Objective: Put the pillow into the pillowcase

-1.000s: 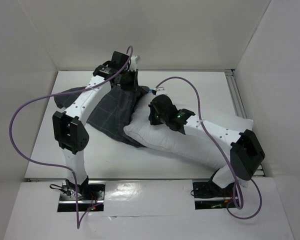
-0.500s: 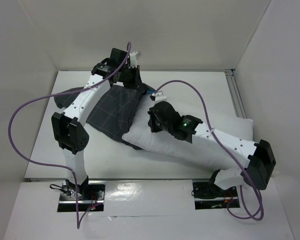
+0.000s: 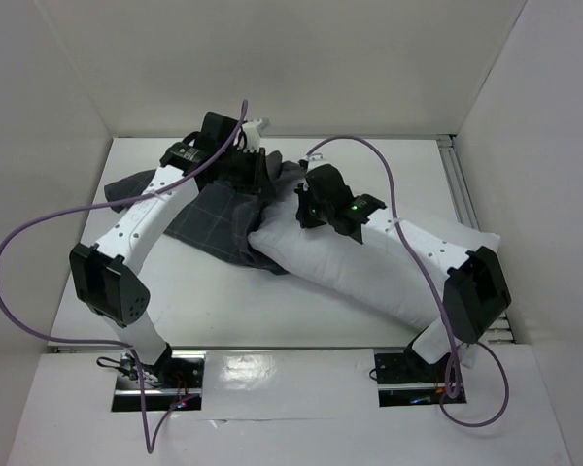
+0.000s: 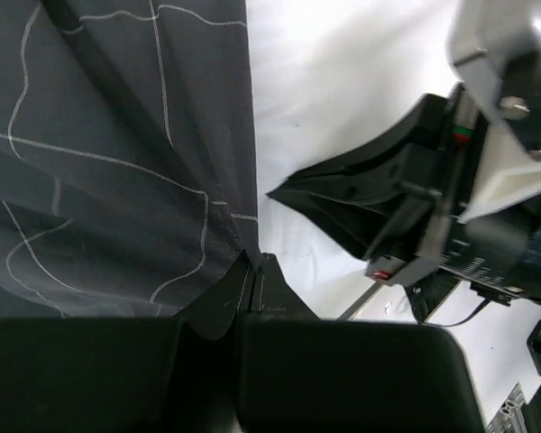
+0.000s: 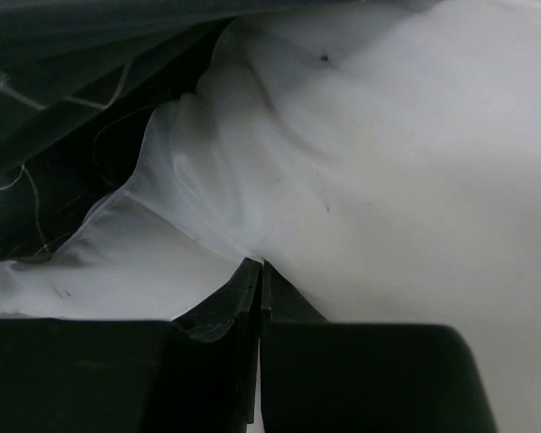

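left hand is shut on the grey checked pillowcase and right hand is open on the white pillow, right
No: the right hand is shut, pinching the puffy white pillow, as the right wrist view shows. The left hand is shut on the dark grey grid-patterned fabric pillowcase.

The right tool [image 3: 306,206], pinching the pillow [image 3: 369,282], has moved toward the back of the counter [image 3: 223,311] and closer to the left tool [image 3: 262,177], drawing the pillow's left end farther up against the pillowcase [image 3: 214,218]. The left tool has shifted slightly toward the front of the counter, bunching the pillowcase's far edge. The left arm's elbow [image 3: 107,286] has dropped lower and leftward.
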Available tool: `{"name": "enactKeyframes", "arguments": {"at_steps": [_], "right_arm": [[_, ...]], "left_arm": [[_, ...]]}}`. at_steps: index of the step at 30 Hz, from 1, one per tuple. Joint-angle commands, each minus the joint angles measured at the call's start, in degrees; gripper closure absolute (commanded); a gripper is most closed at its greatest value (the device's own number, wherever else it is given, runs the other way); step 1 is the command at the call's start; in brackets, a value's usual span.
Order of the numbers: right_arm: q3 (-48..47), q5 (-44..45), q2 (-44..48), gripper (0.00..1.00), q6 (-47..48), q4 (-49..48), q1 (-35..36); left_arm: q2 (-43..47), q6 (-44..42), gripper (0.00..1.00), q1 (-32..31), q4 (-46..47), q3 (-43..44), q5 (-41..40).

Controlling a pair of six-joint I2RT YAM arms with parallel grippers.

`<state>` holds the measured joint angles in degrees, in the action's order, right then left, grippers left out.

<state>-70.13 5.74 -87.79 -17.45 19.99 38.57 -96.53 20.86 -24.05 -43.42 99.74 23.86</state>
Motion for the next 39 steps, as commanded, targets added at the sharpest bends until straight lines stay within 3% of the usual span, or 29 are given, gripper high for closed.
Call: {"name": "enactKeyframes", "arguments": {"at_steps": [1, 3, 4, 6, 7, 9, 10, 11, 14, 17, 18, 19, 21, 26, 28, 31, 39], "right_arm": [[-2.91, 6.91, -3.52, 1.0, -0.65, -1.71, -2.0], [-3.61, 6.92, -4.06, 1.0, -2.05, -1.18, -2.0], [-4.22, 5.87, -3.54, 0.94, -2.58, -1.18, -2.0], [-4.23, 5.34, -1.87, 0.67, -2.59, -1.18, -1.48], [-4.23, 5.34, -0.73, 0.4, -2.59, -1.18, -1.48], [-2.39, 5.86, 3.39, 0.24, -2.59, 0.13, 0.1], [-1.86, 5.86, 4.81, 0.19, -2.06, 0.75, 0.11], [-1.85, 6.39, 6.21, 0.11, -2.58, 1.62, 0.63], [1.04, 7.62, 11.92, 0.05, -3.47, 4.79, 1.16], [3.76, 7.62, 16.5, 0.02, -4.08, 7.43, 1.16], [4.29, 7.62, 17.21, 0.02, -4.08, 7.96, 1.16], [4.82, 7.1, 17.82, 0.01, -4.08, 8.74, 1.68], [4.83, 7.09, 18.35, 0.01, -2.68, 10.16, 2.39], [5.35, 9.72, 16.87, 0.01, 0.4, 11.83, 7.83], [4.83, 9.73, 15.9, 0.01, 1.63, 11.22, 9.41], [4.3, 11.57, 13.7, 0.01, 2.16, 10.6, 12.32], [1.75, 16.84, 10.01, 0.01, 2.69, 10.6, 17.67]], "left_arm": [[2.05, -1.17, 1.0, -0.73, -1.32, 2.55, 3.29], [0.92, 0.31, 1.0, -0.73, -0.27, 4.13, 3.3], [-0.57, 0.84, 1.0, -0.73, -0.26, 6.14, 3.3], [-2.25, 1.54, 1.0, -0.73, -0.26, 8.0, 3.3], [-3.04, 2.07, 0.93, -0.73, -0.26, 8.62, 3.3], [-5.84, 2.08, 0.64, -1.25, -0.26, 11.34, 6.18], [-6.56, 1.38, 0.35, -1.26, -1.31, 12.39, 6.72], [-7.09, 0.42, 0.26, -2.04, -2.27, 13.45, 6.73], [-5.7, -0.21, 0.12, -2.75, -4.65, 14.09, 0.07], [1.74, 2.07, 0.14, -2.75, -4.66, 9.35, -12.23], [4.13, 3.03, 0.18, -2.75, -3.44, 4.11, -15.21], [6.59, 4.17, 0.31, -2.75, -2.56, 1.01, -18.11], [13.52, 8.03, 0.38, -2.75, -0.53, -5.06, -21.91], [26.2, 20.07, 0.35, -2.75, 10.85, -28.96, -21.75], [29.98, 25.44, 0.29, -2.75, 15.27, -38.34, -21.75], [33.51, 28.44, 0.28, -3.28, 22.58, -46.01, -20.08], [30.53, 29.67, 0.3, -4.6, 31.37, -53.51, -21.13]]}}
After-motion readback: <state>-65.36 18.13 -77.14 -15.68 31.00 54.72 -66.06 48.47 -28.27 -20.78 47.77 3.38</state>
